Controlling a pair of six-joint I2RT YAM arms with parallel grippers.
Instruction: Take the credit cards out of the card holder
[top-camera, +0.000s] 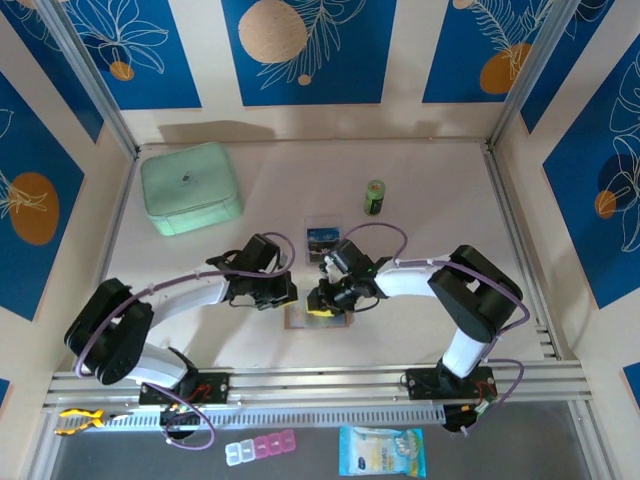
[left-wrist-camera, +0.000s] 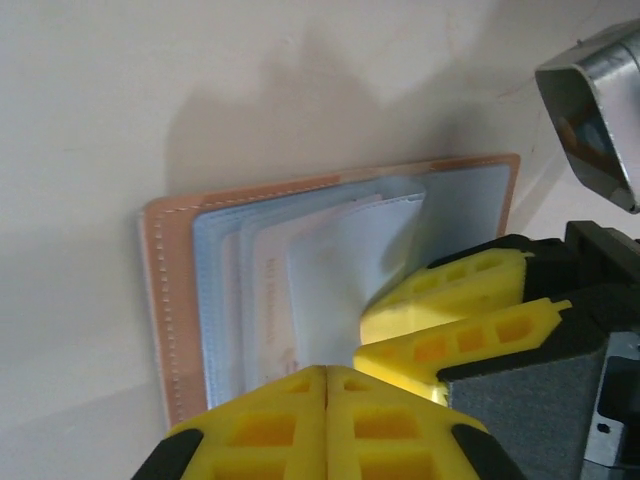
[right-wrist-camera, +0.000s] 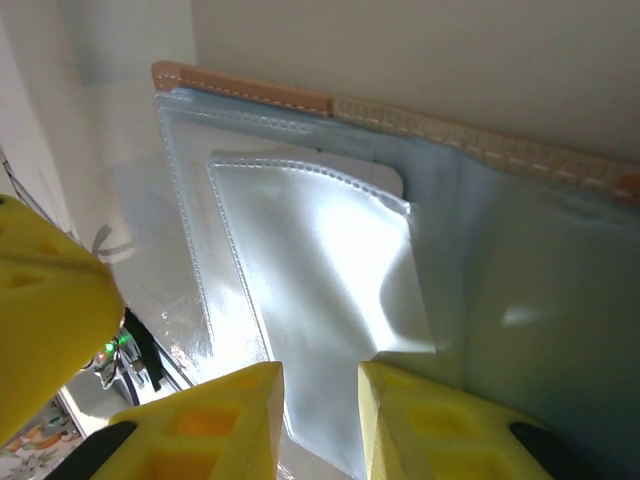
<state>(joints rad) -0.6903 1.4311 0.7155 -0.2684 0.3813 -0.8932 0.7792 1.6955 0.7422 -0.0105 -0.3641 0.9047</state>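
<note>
The card holder (top-camera: 299, 320) lies open and flat near the table's front, its tan stitched edge (left-wrist-camera: 165, 300) framing the grey-blue pocket lining (right-wrist-camera: 520, 260). My left gripper (left-wrist-camera: 327, 372) is shut, tips together, and hovers just above the wallet's left end. My right gripper (right-wrist-camera: 320, 385) is open over the pockets (top-camera: 322, 300), its fingers (left-wrist-camera: 450, 300) straddling a lifted pale pocket flap (right-wrist-camera: 330, 260). A clear box holding a blue card and a black card (top-camera: 322, 240) stands on the table just beyond the wallet. Whether cards remain inside the pockets I cannot tell.
A mint-green case (top-camera: 190, 187) stands at the back left. A small green can (top-camera: 374, 197) stands behind the clear box. The metal rail (top-camera: 320, 380) runs along the near edge, with the arm bases on it.
</note>
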